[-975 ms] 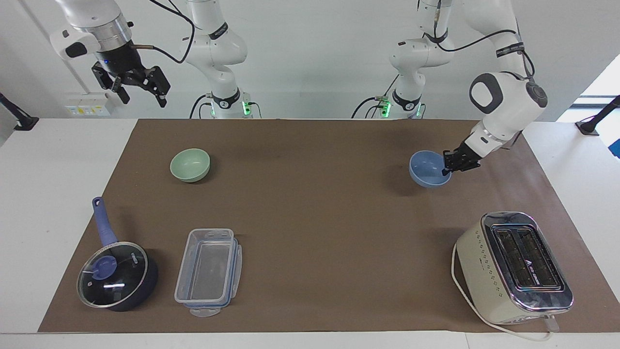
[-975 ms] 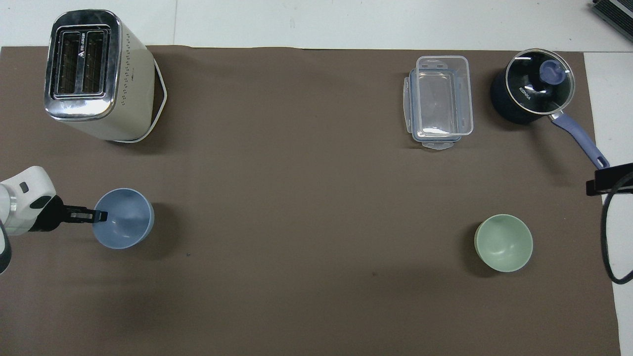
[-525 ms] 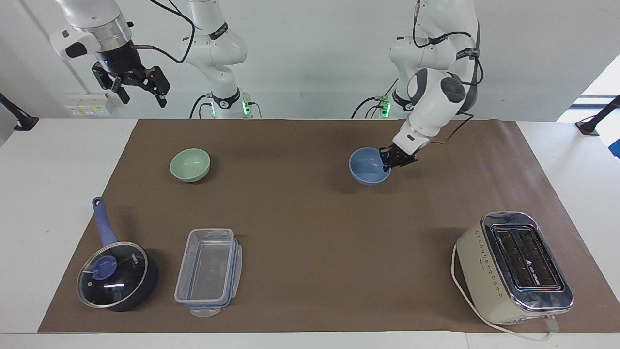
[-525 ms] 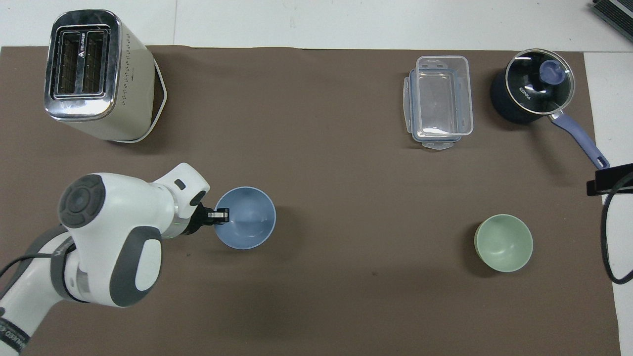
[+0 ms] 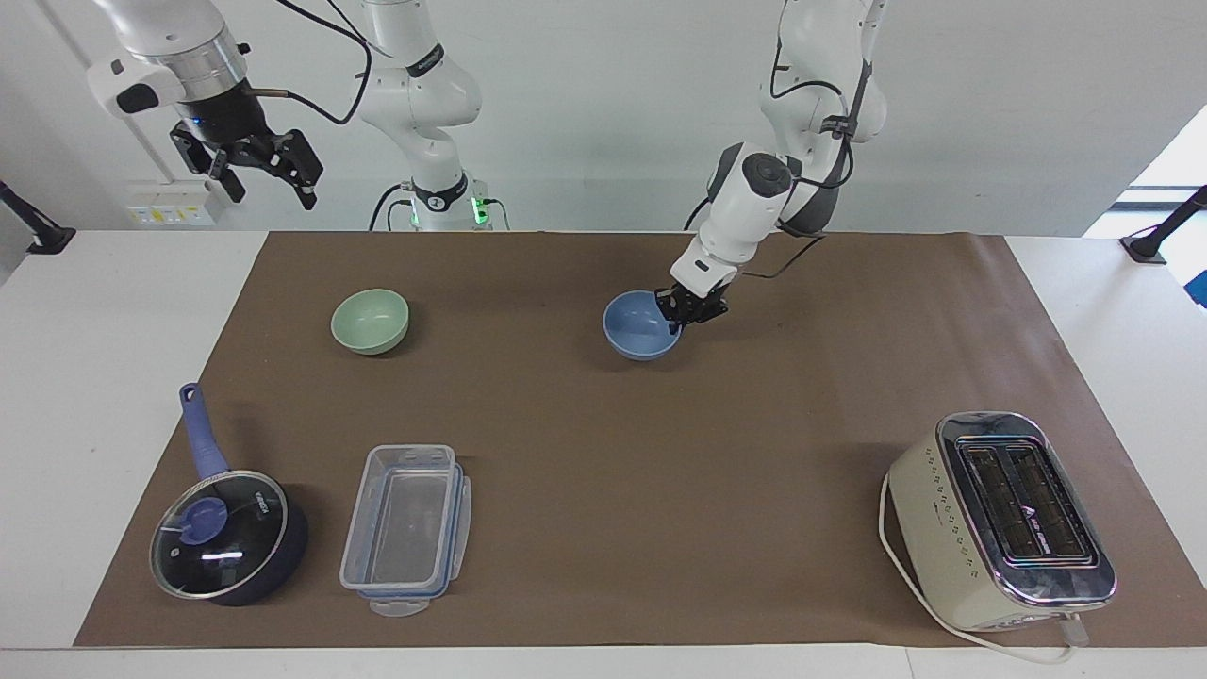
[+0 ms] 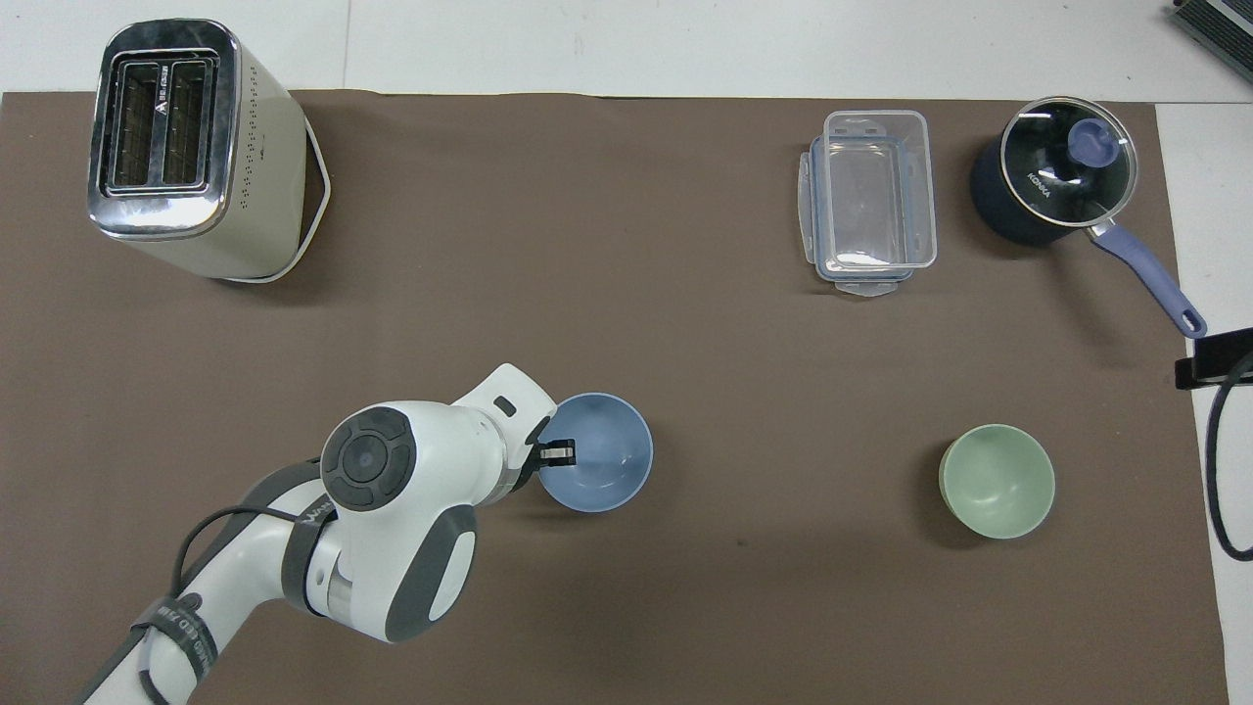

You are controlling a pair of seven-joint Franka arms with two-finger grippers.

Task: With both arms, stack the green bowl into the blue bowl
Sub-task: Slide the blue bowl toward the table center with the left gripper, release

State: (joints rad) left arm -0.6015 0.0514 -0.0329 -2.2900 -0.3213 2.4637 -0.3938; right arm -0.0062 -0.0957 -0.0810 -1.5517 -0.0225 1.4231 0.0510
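The blue bowl (image 5: 634,332) (image 6: 609,456) is near the middle of the brown mat (image 5: 603,453), upright. My left gripper (image 5: 681,316) (image 6: 556,453) is shut on its rim, on the side toward the left arm's end of the table. I cannot tell whether the bowl rests on the mat or hangs just above it. The green bowl (image 5: 370,321) (image 6: 997,480) stands alone on the mat toward the right arm's end. My right gripper (image 5: 259,174) is open and empty, raised high over the table's edge at that end; only a dark part of it (image 6: 1214,357) shows in the overhead view.
A cream toaster (image 5: 1000,519) (image 6: 186,147) stands farthest from the robots at the left arm's end. A clear plastic container (image 5: 405,528) (image 6: 869,201) and a dark blue glass-lidded saucepan (image 5: 226,538) (image 6: 1052,186) stand farther from the robots than the green bowl.
My left gripper has carried the blue bowl from the left arm's end to the middle of the mat, toward the green bowl. The right gripper has shifted slightly; the green bowl has not moved.
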